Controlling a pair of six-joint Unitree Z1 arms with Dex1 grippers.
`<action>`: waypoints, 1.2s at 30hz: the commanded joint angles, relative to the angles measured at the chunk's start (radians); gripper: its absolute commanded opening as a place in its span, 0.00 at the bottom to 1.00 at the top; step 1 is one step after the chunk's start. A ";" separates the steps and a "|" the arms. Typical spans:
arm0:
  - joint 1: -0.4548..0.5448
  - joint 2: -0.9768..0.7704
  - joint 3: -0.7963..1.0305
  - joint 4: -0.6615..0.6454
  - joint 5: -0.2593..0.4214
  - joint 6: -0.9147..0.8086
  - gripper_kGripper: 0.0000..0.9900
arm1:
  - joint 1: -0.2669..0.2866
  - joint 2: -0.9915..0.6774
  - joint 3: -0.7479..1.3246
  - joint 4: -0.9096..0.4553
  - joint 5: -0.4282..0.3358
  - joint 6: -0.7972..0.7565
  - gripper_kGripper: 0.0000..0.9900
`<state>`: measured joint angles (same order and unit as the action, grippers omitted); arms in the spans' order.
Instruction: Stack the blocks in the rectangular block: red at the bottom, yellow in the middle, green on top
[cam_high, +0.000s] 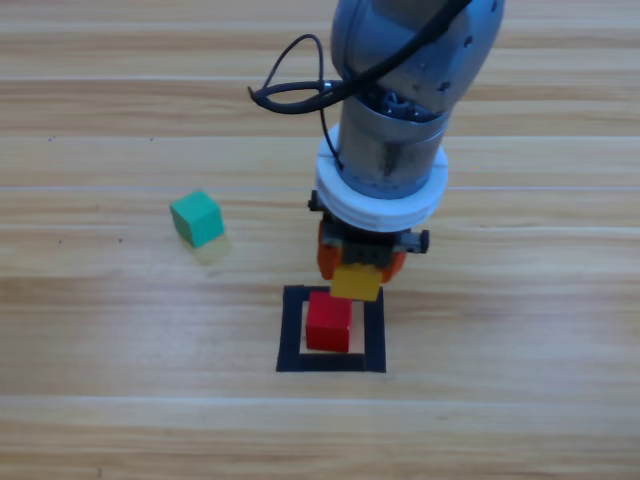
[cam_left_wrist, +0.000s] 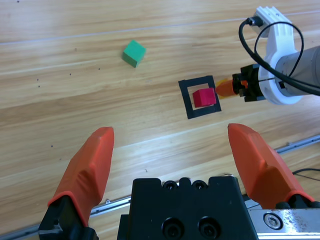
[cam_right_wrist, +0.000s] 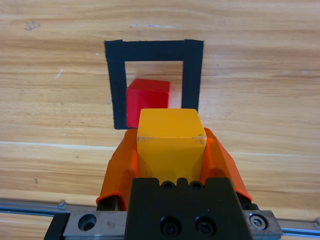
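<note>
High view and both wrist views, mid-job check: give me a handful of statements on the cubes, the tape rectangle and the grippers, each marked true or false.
1. The small red cube sits inside the black tape rectangle. True.
2. The right gripper is shut on the small yellow cube. True.
3. The yellow cube rests on the red cube. False: it is held in the gripper, short of the red cube.
4. The small teal-green cube is inside the rectangle. False: it lies on bare wood to its left.
5. The left gripper holds a cube. False: open, empty.
</note>
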<state>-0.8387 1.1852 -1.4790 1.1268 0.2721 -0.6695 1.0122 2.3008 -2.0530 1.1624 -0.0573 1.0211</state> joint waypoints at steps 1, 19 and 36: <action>0.020 -0.018 0.043 0.002 -0.005 -0.012 0.98 | 0.037 0.124 -0.056 0.014 0.022 0.019 0.00; 0.020 -0.019 0.129 -0.065 -0.005 -0.025 0.98 | 0.043 0.203 -0.142 0.043 0.022 0.019 0.00; 0.020 -0.018 0.187 -0.122 -0.011 -0.028 0.97 | 0.043 0.236 -0.200 0.095 -0.012 0.014 1.00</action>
<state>-0.8385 1.1820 -1.3216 1.0251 0.2720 -0.6820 1.0245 2.4709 -2.2448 1.2240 -0.0527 1.0362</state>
